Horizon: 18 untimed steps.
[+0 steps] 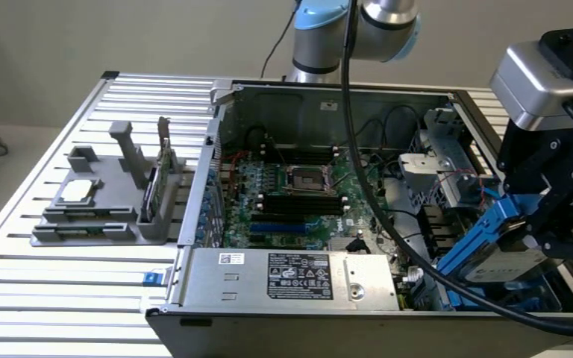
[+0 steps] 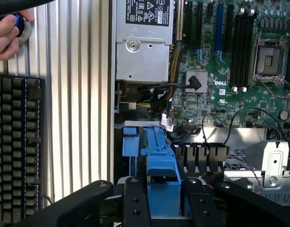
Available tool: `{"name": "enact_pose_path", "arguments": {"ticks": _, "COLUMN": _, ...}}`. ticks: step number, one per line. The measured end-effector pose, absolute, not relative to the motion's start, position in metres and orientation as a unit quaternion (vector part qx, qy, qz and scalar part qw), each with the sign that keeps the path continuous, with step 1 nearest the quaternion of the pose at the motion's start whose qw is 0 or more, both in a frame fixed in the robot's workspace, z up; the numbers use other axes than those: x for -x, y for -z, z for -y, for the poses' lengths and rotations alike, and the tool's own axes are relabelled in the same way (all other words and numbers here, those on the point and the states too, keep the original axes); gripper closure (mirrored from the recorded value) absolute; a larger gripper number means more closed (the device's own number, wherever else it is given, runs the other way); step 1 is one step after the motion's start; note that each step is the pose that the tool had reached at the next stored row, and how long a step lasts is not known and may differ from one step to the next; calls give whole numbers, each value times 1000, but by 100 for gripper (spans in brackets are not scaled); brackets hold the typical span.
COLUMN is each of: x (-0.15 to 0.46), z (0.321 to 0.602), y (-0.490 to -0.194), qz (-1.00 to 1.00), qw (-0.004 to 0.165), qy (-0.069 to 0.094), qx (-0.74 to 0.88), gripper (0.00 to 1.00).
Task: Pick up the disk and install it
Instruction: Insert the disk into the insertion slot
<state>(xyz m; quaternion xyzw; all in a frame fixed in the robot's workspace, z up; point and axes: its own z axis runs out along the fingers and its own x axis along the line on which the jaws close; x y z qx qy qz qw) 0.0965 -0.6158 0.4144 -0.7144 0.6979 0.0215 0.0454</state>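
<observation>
The disk, clamped in the end effector, is best squared to the drive bay below it.

The disk is a flat thing. It is silver-grey, and it has a blue plastic frame along its edges. It does not lie down flat. It is tipped up on a slant, with one end high and the other end low. It hangs over the open computer case, at the exterior view's right, close to the front corner. Its low end points down into the case. The gripper holds it. In the wrist view the blue end of the disk sits between the two black jaws, and they press on it from both sides.
</observation>
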Motion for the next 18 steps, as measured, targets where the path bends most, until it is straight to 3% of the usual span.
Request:
{"name": "enact_pose_path", "arguments": {"ticks": 3, "x": -97, "z": 616, "y": -414, "qz": -697, "qw": 46, "qy": -22, "qx": 715, "gripper": 60}}
{"name": "enact_pose_path", "arguments": {"ticks": 4, "x": -97, "z": 616, "y": -414, "qz": -696, "qw": 46, "qy": -23, "qx": 716, "gripper": 53}}
{"name": "enact_pose_path", "arguments": {"ticks": 14, "x": -101, "z": 616, "y": -413, "qz": -694, "qw": 51, "qy": -27, "qx": 718, "gripper": 53}}
{"name": "enact_pose_path", "arguments": {"ticks": 15, "x": -101, "z": 616, "y": -413, "qz": -694, "qw": 51, "qy": -27, "qx": 718, "gripper": 55}}
{"name": "enact_pose_path", "arguments": {"ticks": 17, "x": -103, "z": 617, "y": -411, "qz": -694, "qw": 52, "qy": -28, "qx": 718, "gripper": 68}}
{"name": "enact_pose_path", "arguments": {"ticks": 18, "x": -104, "z": 617, "y": -411, "qz": -693, "qw": 53, "qy": -28, "qx": 718, "gripper": 68}}
